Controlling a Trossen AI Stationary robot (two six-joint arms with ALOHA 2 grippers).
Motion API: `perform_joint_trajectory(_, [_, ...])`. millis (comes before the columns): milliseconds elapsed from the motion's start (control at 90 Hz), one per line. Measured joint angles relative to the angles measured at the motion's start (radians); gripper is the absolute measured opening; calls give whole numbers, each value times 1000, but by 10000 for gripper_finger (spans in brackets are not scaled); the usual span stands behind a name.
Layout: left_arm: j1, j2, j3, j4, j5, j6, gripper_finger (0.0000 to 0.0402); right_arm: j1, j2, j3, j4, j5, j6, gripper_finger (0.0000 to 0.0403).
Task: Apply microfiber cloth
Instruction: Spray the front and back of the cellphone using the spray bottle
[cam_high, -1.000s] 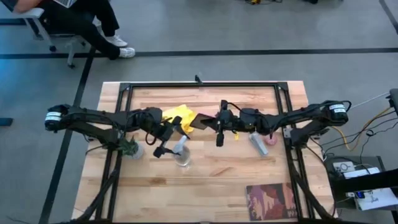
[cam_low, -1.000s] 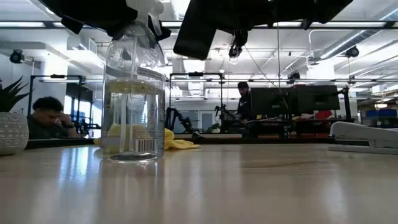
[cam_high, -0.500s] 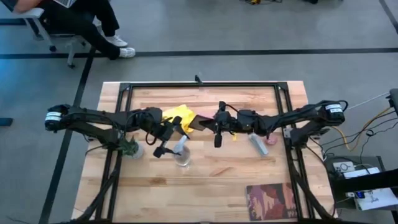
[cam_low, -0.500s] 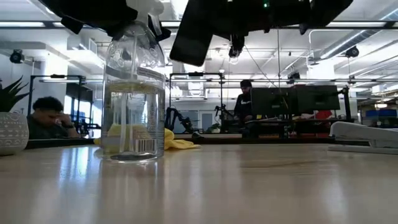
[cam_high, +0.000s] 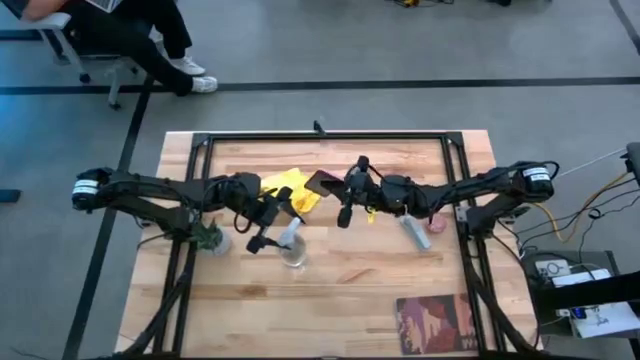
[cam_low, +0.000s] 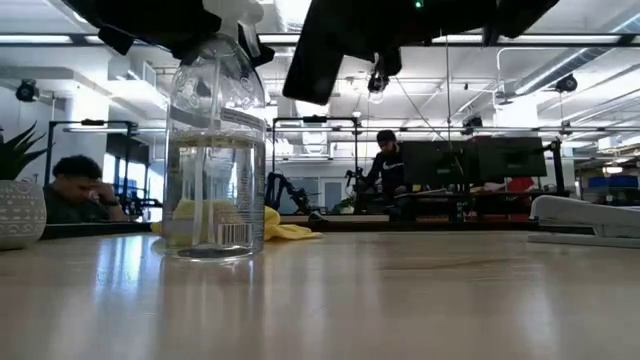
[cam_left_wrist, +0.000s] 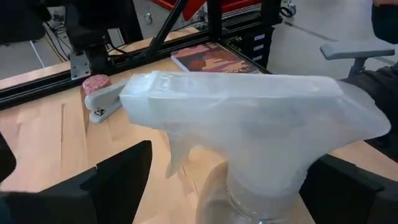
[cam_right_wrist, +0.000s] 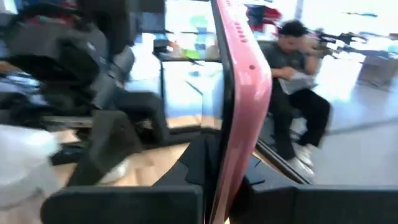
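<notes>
Holding a phone (cam_high: 322, 185) in a pink case, the right gripper (cam_high: 345, 192) hovers over the middle of the table (cam_high: 350, 290), its fingers clenched on the phone's edge, as the right wrist view shows from close up. Compared with a second ago, the phone has swung from a near-flat, dark sliver into a tilted pose with its broad face turned toward the far edge, and the gripper has drifted a little toward the left side of the table. That brings the phone nearer to the microfiber cloth (cam_high: 290, 187), which lies crumpled on the wood toward the far edge, left of centre, just beside the left arm's wrist. In the low view the cloth (cam_low: 283, 229) sits flat on the table behind the spray bottle (cam_low: 217, 150). The left gripper (cam_left_wrist: 205, 186) has not moved: its fingers sit on either side of the bottle's neck below the trigger head, and whether they actually squeeze it I cannot tell. My reading is that the phone is being presented for wiping, yet the cloth is untouched, so the application itself has not begun.
</notes>
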Motion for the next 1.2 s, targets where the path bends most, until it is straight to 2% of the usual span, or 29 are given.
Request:
perform_joint_trajectory(100, [0,0,0,0,-4,-6,349,63,0,0,5,128,4,3])
perform_joint_trajectory(200, [0,0,0,1,-25,-8,349,108,0,2,5,185,45,3])
perform_joint_trajectory(333, [0,0,0,4,-49,-9,349,112,14,7,8,190,161,3])
perform_joint_trajectory(478, [0,0,0,2,-50,-15,349,103,17,3,-23,191,209,3])
perform_joint_trajectory(1200, [0,0,0,-1,-50,-33,346,100,42,8,21,187,118,3])
